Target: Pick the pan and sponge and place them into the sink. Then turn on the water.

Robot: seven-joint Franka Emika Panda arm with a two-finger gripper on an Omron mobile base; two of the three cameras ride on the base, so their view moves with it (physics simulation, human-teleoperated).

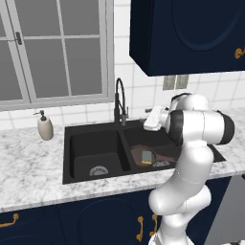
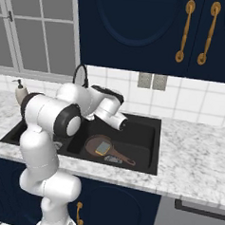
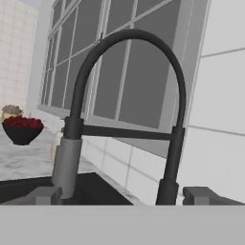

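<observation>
Black and rectangular, the double-basin sink is sitting sunk into the grey-white marbled counter, with a round silvery drain showing in its left basin. Rising behind the divider, the tall black high-arc faucet with its coiled spring neck is standing dry; no stream is showing. In the right basin, the round shallow dark brown frying pan is lying flat with its long dark handle pointing toward the front rim, and the small rectangular sponge, grey-green over yellow, is resting on the pan's floor. So both things appear to be in place already, and turning on the water looks to be the step in hand.

In the hand view the gripper is facing the faucet's arc close up, its two dark fingertips standing spread as wide as they go and holding nothing. The spring neck is looming between them, yet whether they are touching it cannot be told.

Risks from here, as a judgement: the fingers may be closing on the spring neck instead of the valve lever, so no water would be running; a sideways shove could be swinging the spout toward the beige soap dispenser bottle on the left counter.
</observation>
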